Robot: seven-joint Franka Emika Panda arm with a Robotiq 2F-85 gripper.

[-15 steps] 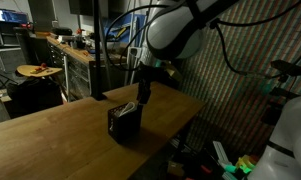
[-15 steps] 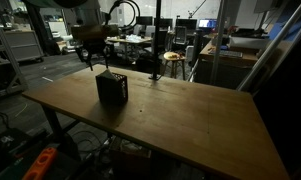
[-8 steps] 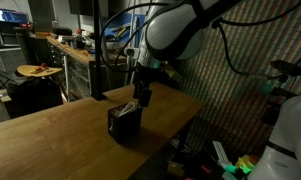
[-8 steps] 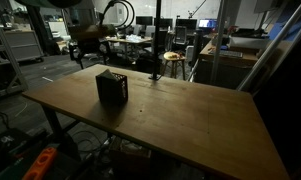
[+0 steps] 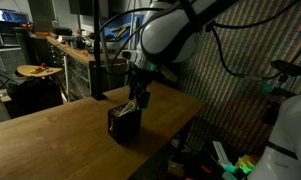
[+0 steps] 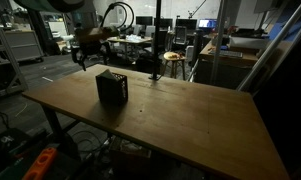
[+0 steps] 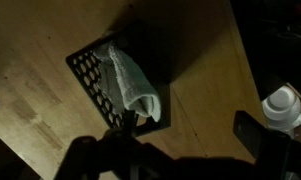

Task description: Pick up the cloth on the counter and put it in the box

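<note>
wrist view: the cloth [image 7: 130, 82], pale and wrinkled, lies inside the box [image 7: 90, 72], bunched along the latticed wall, with one folded end resting on the rim nearest the camera. the rest of the box interior is in deep shadow and cannot be made out. the claw [image 7: 127, 128] enters from the bottom edge as a dark silhouette just beside that folded end. its jaws merge with the shadow, so whether they stand apart or together cannot be told, nor whether they touch the fabric. a pale round object [image 7: 283, 104], cut off by the right edge, lies beyond the desk [image 7: 30, 60] and is too blurred to identify.

exterior views: the box [image 5: 123, 123] [image 6: 112, 88] stands upright on the desk [image 5: 60, 140] [image 6: 180, 115], near one edge. the arm [image 5: 175, 30] reaches down so that the claw [image 5: 140, 100] hangs just above the box opening. in both exterior views some of the cloth shows above the dark box walls. the cluttered workbench [image 5: 75, 52] and a stool [image 6: 172, 58] stand well apart behind the desk. markings on them are too small and dim to read.
</note>
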